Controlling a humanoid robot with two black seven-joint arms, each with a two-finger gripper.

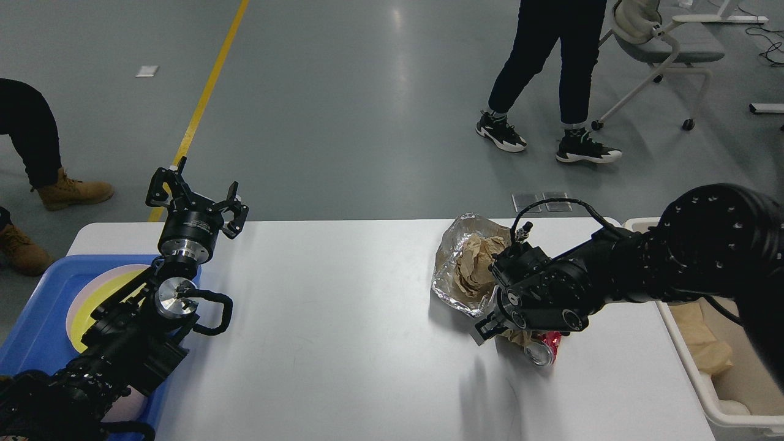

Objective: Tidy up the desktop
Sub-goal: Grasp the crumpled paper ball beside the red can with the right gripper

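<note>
Head view, read from its left edge: a blue plastic tray (37, 318) sits on the near left corner of the desktop (343, 318), the large white smooth tabletop that fills the lower half of the picture. A pale pink plate with a yellow centre (101, 294) lies in the tray, which looks like the place for things worth keeping. Above the tray's right side the left gripper (197, 195) points up and away from the table with its fingers spread and nothing between them; I take it to be parked clear of the work.

The middle of the tabletop is bare. Right of centre lies a crumpled silver foil sheet (450, 269) cradling a wad of brown paper (474, 263), and just in front of it a smaller scrap of crumpled brown paper (513, 337) touches a crushed red drink can (542, 349) lying on its side, open end toward the camera. The right gripper (490, 327) is down low at that scrap, but the wrist hides most of it, so I cannot tell whether it is spread or pinching the paper.

At the right edge stands a cream rectangular bin (686, 355) with crumpled paper already inside, probably the rubbish's destination.
</note>
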